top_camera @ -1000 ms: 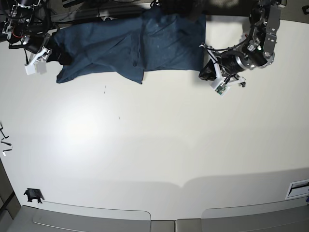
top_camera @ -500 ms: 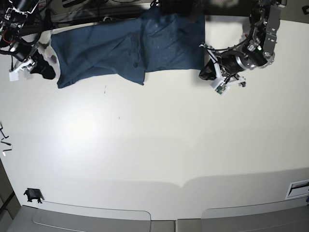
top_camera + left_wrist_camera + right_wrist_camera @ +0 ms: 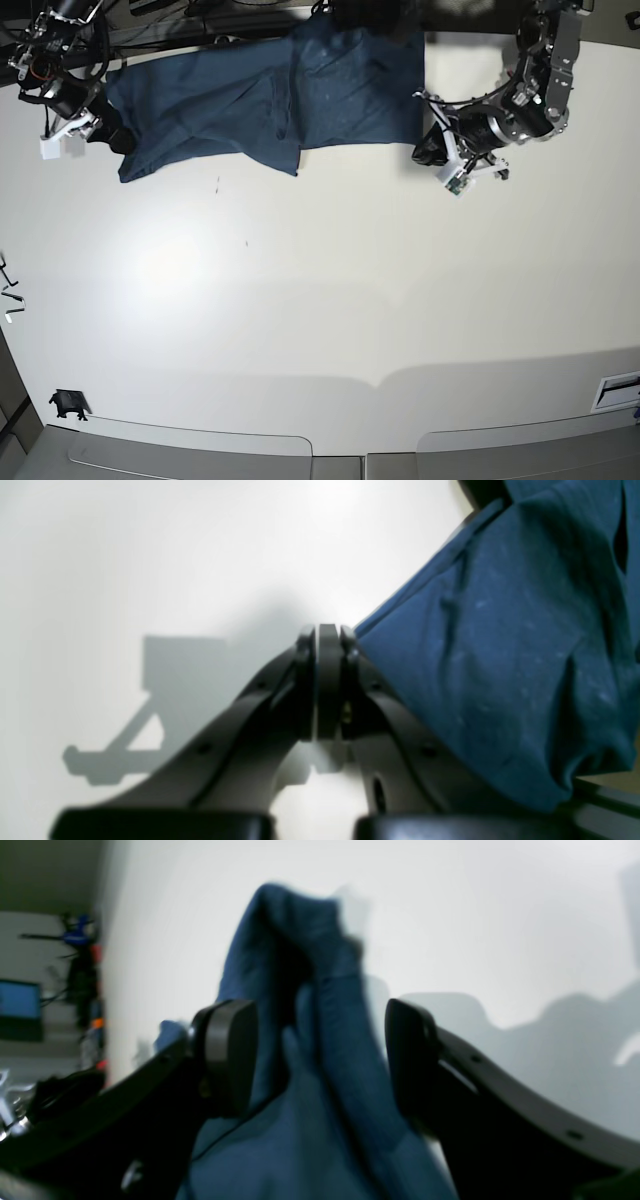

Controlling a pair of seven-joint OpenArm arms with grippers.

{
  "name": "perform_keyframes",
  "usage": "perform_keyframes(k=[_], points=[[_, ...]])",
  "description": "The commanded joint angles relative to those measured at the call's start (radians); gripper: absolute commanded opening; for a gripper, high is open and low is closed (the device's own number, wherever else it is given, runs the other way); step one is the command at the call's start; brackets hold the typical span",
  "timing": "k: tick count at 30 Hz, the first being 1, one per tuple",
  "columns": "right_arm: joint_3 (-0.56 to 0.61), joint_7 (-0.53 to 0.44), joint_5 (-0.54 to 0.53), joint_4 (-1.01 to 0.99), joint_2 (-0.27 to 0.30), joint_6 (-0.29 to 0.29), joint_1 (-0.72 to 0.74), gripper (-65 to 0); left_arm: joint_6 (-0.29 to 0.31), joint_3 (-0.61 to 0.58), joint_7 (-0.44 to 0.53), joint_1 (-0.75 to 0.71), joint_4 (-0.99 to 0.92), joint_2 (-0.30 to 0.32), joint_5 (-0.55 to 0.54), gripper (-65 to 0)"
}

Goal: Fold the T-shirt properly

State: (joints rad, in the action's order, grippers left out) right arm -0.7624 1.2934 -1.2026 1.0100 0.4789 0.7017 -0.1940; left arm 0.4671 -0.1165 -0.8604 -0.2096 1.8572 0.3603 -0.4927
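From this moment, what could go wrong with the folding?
1. The right gripper has open jaws around a bunched ridge of the T-shirt; closing may catch several layers.
2. The left gripper is shut beside the cloth edge, holding nothing, so that side could drag.

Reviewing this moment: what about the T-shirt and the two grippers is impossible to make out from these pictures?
- Dark teal-blue cotton T-shirt, base view: its far edge is cut off by the table's back edge and dark clutter; neck and sleeves are lost in folds.
- Right gripper, right wrist view: blurred cloth lies between the open jaws; contact is unclear.
- Left gripper, left wrist view: shut beside the cloth; whether it touches the cloth is unclear.
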Motion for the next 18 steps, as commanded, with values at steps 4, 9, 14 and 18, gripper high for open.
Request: perform_keyframes(k=[4,9,14,18], points=[[-0.003,0.09,-0.104,0.009,0.008,-0.004,0.0,-26.9,0.0,0.005,0.024,0.01,0.021,0.006,-0.013,-65.0],[-0.003,0.094,-0.117,0.009,0.009,-0.004,0.0,-26.9,0.001,0.005,0.024,0.01,0.021,0.006,-0.013,-65.0],[-0.003,0.091,-0.117,0.009,0.009,-0.004,0.0,-41.9,0.0,0.005,0.024,0.01,0.021,0.006,-0.013,-65.0],[-0.003,0.074,-0.118,0.009,0.008,-0.004,0.0,-63.6,0.0,0.005,0.024,0.01,0.021,0.006,-0.013,-65.0]])
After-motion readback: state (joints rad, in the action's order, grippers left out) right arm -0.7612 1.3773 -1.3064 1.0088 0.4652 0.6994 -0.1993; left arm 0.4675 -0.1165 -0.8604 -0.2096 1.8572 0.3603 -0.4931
